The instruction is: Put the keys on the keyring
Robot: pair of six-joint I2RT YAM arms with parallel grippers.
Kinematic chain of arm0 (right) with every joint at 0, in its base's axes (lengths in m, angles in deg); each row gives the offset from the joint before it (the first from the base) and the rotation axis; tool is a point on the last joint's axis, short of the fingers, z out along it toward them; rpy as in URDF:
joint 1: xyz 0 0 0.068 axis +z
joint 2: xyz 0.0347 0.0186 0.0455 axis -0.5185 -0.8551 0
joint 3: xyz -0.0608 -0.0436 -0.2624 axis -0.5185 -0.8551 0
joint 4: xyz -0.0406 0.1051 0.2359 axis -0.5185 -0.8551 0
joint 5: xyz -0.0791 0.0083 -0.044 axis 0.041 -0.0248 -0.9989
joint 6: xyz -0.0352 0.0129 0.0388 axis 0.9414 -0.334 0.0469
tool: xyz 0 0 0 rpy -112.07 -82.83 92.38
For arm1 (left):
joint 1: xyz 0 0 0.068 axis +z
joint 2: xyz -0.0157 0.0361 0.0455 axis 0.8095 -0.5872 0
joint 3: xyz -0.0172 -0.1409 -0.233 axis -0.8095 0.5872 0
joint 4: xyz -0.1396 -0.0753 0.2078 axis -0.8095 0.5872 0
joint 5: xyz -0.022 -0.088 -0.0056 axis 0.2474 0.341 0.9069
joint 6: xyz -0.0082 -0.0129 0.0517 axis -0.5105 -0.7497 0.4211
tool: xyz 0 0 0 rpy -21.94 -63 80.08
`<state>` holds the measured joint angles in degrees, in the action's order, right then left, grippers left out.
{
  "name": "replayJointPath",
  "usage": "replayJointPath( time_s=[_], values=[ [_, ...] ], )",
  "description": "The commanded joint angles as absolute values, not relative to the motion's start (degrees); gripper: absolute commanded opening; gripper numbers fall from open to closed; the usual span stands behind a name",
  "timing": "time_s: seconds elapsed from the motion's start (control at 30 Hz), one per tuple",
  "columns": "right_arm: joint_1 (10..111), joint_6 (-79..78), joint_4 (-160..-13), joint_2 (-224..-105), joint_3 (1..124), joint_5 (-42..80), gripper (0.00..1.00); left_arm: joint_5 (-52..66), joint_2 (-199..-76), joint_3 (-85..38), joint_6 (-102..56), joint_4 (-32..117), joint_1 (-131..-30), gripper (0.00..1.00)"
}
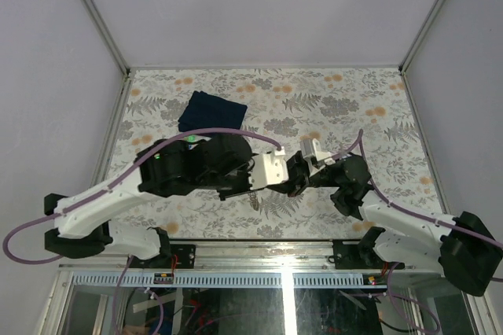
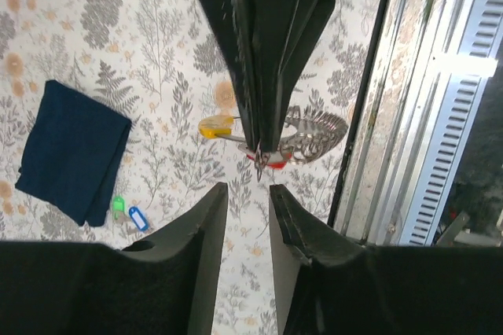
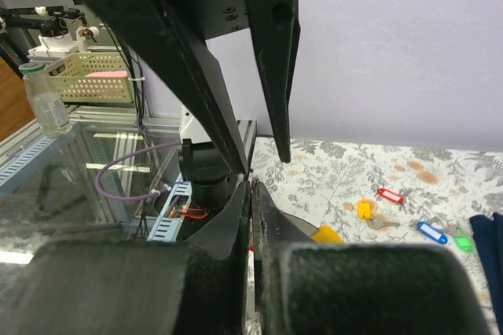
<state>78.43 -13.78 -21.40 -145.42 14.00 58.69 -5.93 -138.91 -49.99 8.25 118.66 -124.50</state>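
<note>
While the right pincer (image 2: 258,150) is pinching the ring (image 2: 334,121), the left pincer (image 2: 248,189) is gaping below.
Likely stiff, slippery: grip beside the pinch.

Left arm (image 1: 102,197) and right arm (image 1: 409,229) tip to tip; left jaws narrowly apart, right jaws together.

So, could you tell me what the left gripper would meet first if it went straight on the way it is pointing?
Probably the right gripper: its shut fingers, apparently pinching a metal ring, sit directly ahead of the left gripper, though depth is hard to judge.
</note>
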Motion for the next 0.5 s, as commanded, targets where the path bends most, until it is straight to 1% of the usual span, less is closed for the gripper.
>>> replayJointPath(
  time_s=[0.0, 0.1, 0.2, 0.47],
  values=[
    [78.9, -9.1, -27.1, -139.4, 19.0, 57.3, 0.00, -3.2, -131.9, -46.0, 8.9, 107.4, -124.9, 0.31],
    [78.9, -7.4, -30.9, -137.1, 20.2, 57.0, 0.00, -2.2, -126.8, -41.5, 9.1, 99.8, -124.8, 0.35],
    [78.8, -7.4, -31.4, -135.5, 20.7, 55.9, 0.00, -2.2, -120.9, -34.3, 8.1, 89.4, -124.9, 0.38],
    [78.9, -10.8, -26.7, -134.9, 21.2, 54.2, 0.00, -4.7, -106.5, -17.2, 4.8, 64.0, -124.8, 0.47]
  ],
)
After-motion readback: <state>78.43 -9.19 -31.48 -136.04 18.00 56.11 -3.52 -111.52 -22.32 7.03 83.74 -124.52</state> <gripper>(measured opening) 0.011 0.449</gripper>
